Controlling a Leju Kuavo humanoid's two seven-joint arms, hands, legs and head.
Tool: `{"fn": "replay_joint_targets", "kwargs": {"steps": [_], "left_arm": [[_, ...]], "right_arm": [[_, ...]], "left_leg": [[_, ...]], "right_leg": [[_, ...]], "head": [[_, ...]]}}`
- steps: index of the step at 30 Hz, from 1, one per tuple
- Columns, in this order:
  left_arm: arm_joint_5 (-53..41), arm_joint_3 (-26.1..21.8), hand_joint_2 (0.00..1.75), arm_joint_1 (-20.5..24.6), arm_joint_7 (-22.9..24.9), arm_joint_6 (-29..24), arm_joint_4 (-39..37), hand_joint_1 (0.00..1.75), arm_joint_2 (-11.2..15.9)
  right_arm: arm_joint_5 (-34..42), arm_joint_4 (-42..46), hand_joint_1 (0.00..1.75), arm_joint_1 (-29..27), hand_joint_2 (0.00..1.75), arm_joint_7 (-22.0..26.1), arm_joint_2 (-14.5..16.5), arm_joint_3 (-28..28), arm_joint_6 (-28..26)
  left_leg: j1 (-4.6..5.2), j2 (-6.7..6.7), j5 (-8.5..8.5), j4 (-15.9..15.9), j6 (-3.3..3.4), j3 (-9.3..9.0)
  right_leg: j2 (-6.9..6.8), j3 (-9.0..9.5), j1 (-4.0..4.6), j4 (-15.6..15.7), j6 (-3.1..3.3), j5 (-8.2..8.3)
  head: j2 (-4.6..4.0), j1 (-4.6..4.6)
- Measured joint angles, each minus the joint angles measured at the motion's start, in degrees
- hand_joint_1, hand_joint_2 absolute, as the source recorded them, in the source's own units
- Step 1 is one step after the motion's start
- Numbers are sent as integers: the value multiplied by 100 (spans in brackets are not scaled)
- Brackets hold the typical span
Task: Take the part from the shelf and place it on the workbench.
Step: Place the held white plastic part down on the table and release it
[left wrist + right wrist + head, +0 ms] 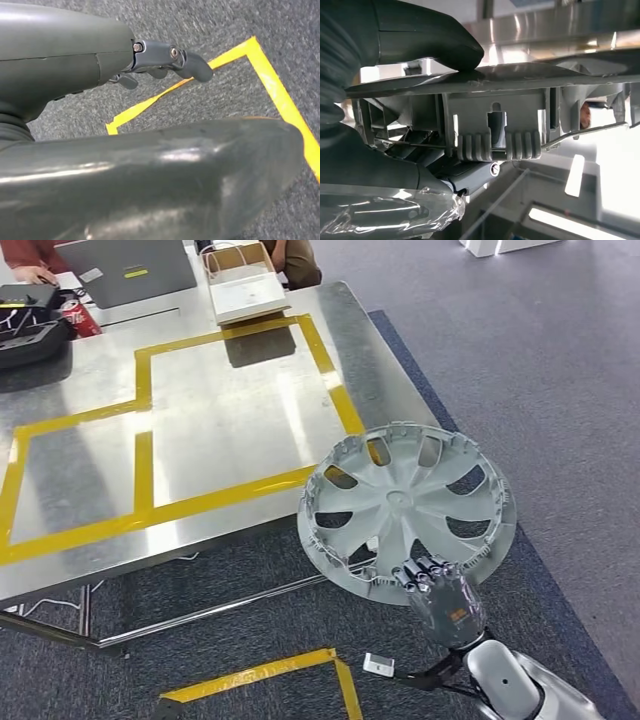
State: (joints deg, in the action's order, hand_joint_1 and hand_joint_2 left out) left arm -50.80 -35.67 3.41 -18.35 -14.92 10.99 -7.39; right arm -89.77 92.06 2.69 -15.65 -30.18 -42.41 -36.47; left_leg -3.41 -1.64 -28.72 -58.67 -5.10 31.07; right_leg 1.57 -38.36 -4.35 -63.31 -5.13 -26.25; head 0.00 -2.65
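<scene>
The part is a round grey wheel cover with curved spokes and slots, held roughly flat in the air. My right hand grips its near rim from below and the side. Its far edge overlaps the near right corner of the steel workbench; most of it hangs over the carpet. In the right wrist view the cover's ribbed rim runs across the picture, with my thumb on one face and my fingers on the other. My left hand hangs over the carpet, fingers apart and holding nothing.
Yellow tape marks rectangles on the workbench. At its far side stand a white box, a laptop, a dark case and a red can. People sit behind the bench. Yellow tape lines the carpet.
</scene>
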Motion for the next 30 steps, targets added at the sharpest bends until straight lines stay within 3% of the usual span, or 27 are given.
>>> {"fn": "replay_joint_targets", "kwargs": {"steps": [2, 3, 5, 6, 7, 10, 11, 12, 16, 18, 20, 21, 22, 23, 25, 26, 27, 30], "left_arm": [[-7, 0, 0, 30, -3, -17, 0, 0, -1], [-8, 0, 0, 39, -3, -19, 0, 0, -3], [-7, -3, 0, 36, 19, -14, 0, 0, -9], [-5, -7, 0, 30, 43, -11, 0, 0, -11], [-4, -10, 0, 26, 83, -8, 0, 0, -13], [-10, -17, 0, 22, 212, -3, 0, 0, -11], [-14, -18, 0, 20, 240, -5, 0, 0, -9], [-17, -19, 0, 14, 263, -10, 0, 0, -6], [-31, -21, 0, -4, 310, -45, 0, 0, -7], [-40, -25, 0, 3, 316, -56, 0, 0, -2], [-56, -28, 0, 3, 323, -58, 0, 0, -1], [-61, -30, 0, -1, 326, -59, 0, 0, -1], [-63, -34, 0, -5, 328, -59, 0, 0, -1], [-63, -40, 0, -8, 330, -61, 0, 0, -1], [-64, -54, 0, -11, 333, -68, 0, 0, -3], [-67, -60, 0, -11, 334, -73, 0, 0, -3], [-69, -64, 0, -14, 334, -78, 0, 0, -3], [-72, -72, 0, -18, 339, -91, 2, 0, 2]], "right_arm": [[5, 13, 175, -83, 175, 34, 3, 55, 0], [4, 17, 175, -113, 175, 52, 3, 82, -1], [1, 20, 175, -147, 175, 95, 3, 117, -1], [-1, 20, 175, -159, 175, 113, 8, 130, -1], [-2, 21, 175, -167, 175, 139, 15, 142, -1], [-2, 36, 175, -168, 175, 204, 55, 179, -1], [-3, 43, 175, -165, 175, 213, 66, 192, -1], [-5, 50, 175, -161, 175, 221, 80, 207, -1], [-5, 63, 175, -185, 175, 258, 105, 270, 1], [-5, 66, 175, -192, 175, 272, 111, 285, 2], [-7, 66, 175, -194, 175, 277, 122, 292, 3], [-7, 66, 175, -197, 175, 278, 127, 293, 3], [-7, 66, 175, -202, 175, 279, 130, 294, 3], [-7, 66, 175, -206, 175, 281, 132, 295, 3], [-6, 66, 175, -210, 175, 286, 137, 297, 3], [-6, 67, 175, -209, 175, 290, 141, 299, 2], [-7, 68, 175, -211, 175, 293, 146, 301, 1], [-8, 70, 175, -226, 175, 299, 166, 309, -1]], "left_leg": [[29, 73, -81, -514, 8, 214], [56, 106, -224, -919, 41, 427], [131, 122, -570, -1573, 137, 837], [179, 121, -615, -1688, 205, 964], [232, 121, -505, -1605, 285, 1004], [441, 120, 314, -617, 605, 802], [501, 107, 465, -306, 686, 735], [538, 95, 537, -110, 722, 703], [511, 73, 572, 75, 725, 609], [493, 75, 569, 101, 770, 559], [507, 75, 546, 99, 810, 547], [518, 74, 535, 98, 822, 540], [531, 72, 524, 96, 831, 528], [545, 67, 510, 95, 836, 507], [575, 57, 472, 91, 829, 460], [587, 53, 456, 86, 816, 443], [593, 53, 446, 82, 800, 434], [603, 56, 416, 67, 742, 425]], "right_leg": [[-17, 53, 35, 39, 28, -9], [-39, 106, 61, 92, 43, -15], [-64, 237, 127, 202, 87, -35], [-68, 307, 166, 242, 119, -54], [-66, 374, 208, 269, 155, -78], [-60, 531, 319, 298, 252, -157], [-49, 549, 351, 297, 262, -181], [-36, 552, 378, 302, 264, -207], [-37, 511, 424, 242, 218, -359], [-87, 306, 425, -249, 177, -651], [-110, -63, 427, -946, 161, -982], [-112, -177, 430, -1133, 163, -1022], [-112, -187, 435, -1108, 174, -940], [-112, -81, 439, -854, 194, -748], [-119, 286, 455, -67, 252, -342], [-123, 440, 465, 224, 281, -224], [-125, 526, 475, 376, 305, -181], [-116, 594, 454, 444, 350, -170]], "head": [[0, 36], [0, 42], [0, 43], [0, 43], [0, 43], [0, 40], [0, 42], [0, 42], [0, 48], [0, 38], [0, 36], [0, 38], [0, 36], [0, 37], [0, 42], [0, 44], [0, 49], [0, 54]]}}
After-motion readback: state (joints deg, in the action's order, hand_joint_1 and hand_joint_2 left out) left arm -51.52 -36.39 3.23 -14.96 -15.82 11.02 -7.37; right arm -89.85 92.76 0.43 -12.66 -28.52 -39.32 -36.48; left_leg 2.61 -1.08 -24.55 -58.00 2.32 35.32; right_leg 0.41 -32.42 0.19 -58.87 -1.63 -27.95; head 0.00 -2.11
